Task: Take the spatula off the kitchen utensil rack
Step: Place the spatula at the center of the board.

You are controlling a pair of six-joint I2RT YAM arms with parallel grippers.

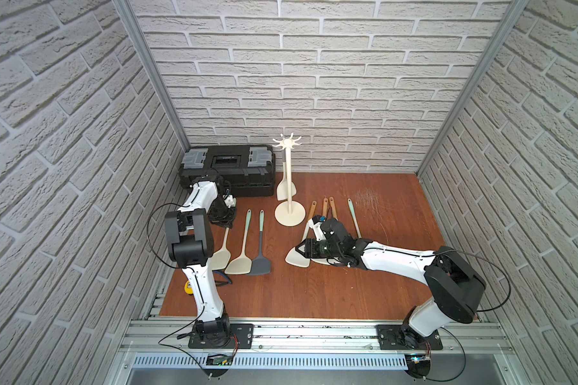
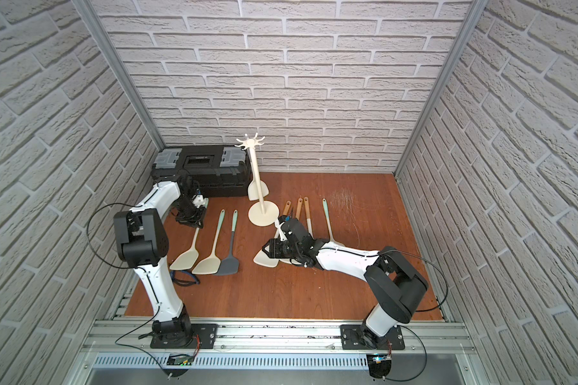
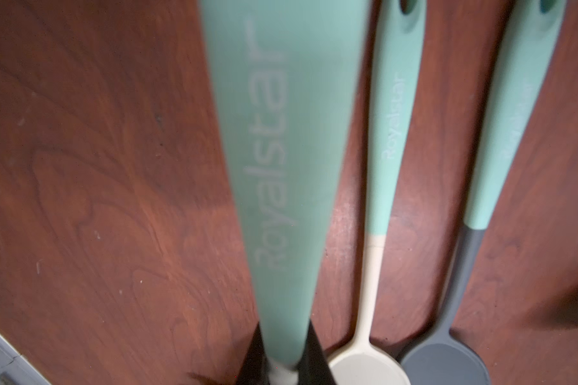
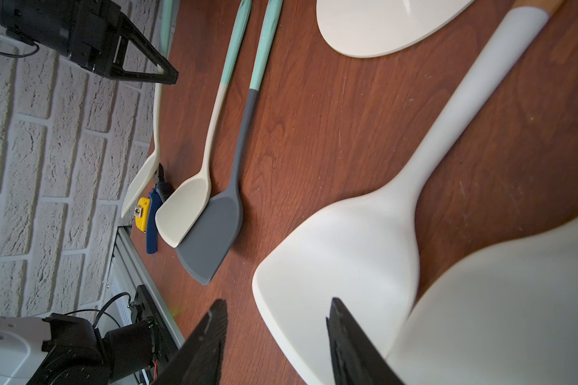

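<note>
**Left gripper holds a spatula low by the left edge**

Near the left edge of the table (image 1: 347, 293), before the toolbox (image 1: 227, 170), the left gripper (image 1: 227, 226) is clamped on the green handle of a spatula (image 3: 281, 166). Its head seems to lie on the wood, probably to join the two spatulas (image 1: 260, 263) beside it. By the back edge, the rack (image 1: 289, 216) carries one hanging spatula (image 1: 282, 191), partly hidden behind its pole. The right gripper (image 4: 277, 305) hovers empty, jaws apart, over more spatulas (image 1: 324, 206).

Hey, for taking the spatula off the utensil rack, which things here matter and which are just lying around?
Job: kitchen utensil rack; cream spatula hanging on it; left tool, shut on a mint-handled spatula.
Lying about: black toolbox; yellow tape measure; blue pliers; grey spatula.
</note>
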